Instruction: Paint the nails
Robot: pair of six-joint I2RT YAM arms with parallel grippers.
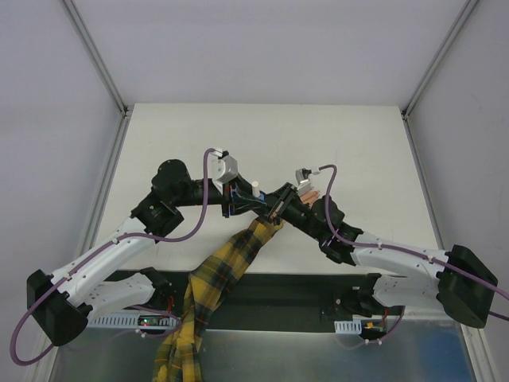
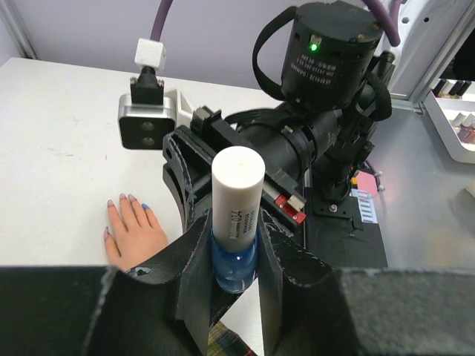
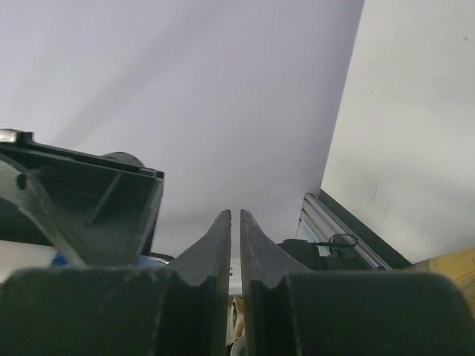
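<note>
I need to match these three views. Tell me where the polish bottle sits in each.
Top external: polish bottle at centre, where the arms meet.
Left wrist: lower centre, clamped in the left gripper.
Right wrist: perhaps the blue sliver lower left; cannot tell.
Shared landmark: the yellow plaid sleeve.

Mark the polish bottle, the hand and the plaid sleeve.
Polish bottle (image 2: pixel 237 194): left wrist view, on its white cap.
Hand (image 2: pixel 136 236): left wrist view, on its back.
Plaid sleeve (image 1: pixel 218 271): top view, on its middle stretch.
</note>
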